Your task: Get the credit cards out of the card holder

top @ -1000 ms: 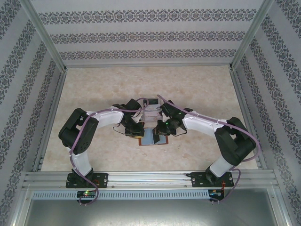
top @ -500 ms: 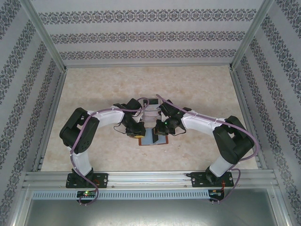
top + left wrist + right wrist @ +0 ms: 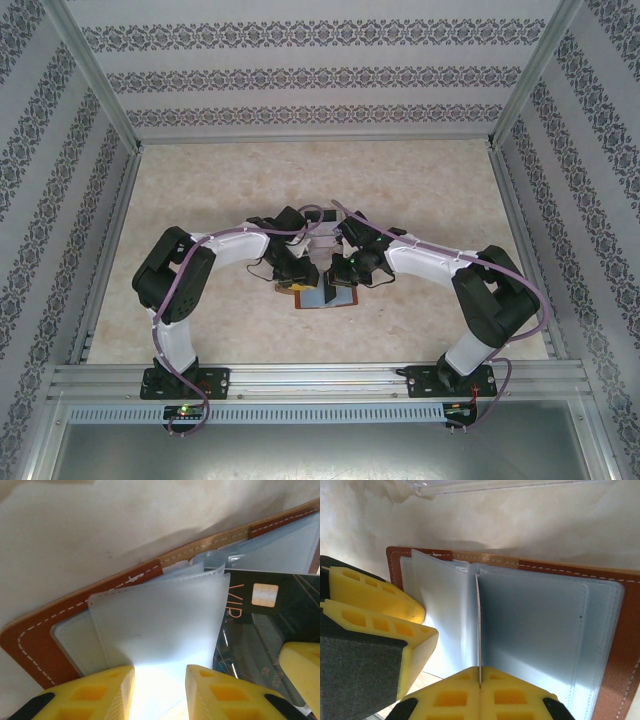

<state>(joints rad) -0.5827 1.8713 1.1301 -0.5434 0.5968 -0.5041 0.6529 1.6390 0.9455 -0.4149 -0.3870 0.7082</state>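
The card holder [image 3: 326,297] lies open on the table between both grippers, brown leather [image 3: 30,640] outside and pale grey-blue sleeves [image 3: 535,625] inside. My right gripper [image 3: 480,677] is shut on the edge of a thin credit card [image 3: 478,625] that stands upright between the sleeves. In the left wrist view that card is black [image 3: 260,615] with a chip and "VIP" lettering. My left gripper [image 3: 160,680] is open, its yellow fingers [image 3: 100,690] apart over a loose pale sleeve [image 3: 160,625]. From above, the left gripper [image 3: 293,278] and right gripper [image 3: 338,277] sit close together over the holder.
A clear plastic stand [image 3: 485,485] sits just beyond the holder. The left gripper's fingers [image 3: 375,605] crowd the holder's left side in the right wrist view. Patterned walls and metal rails [image 3: 300,375] enclose the beige table [image 3: 200,190].
My left gripper has gone from shut to open and its arm shifted slightly right toward the holder. The right gripper stays shut in place.
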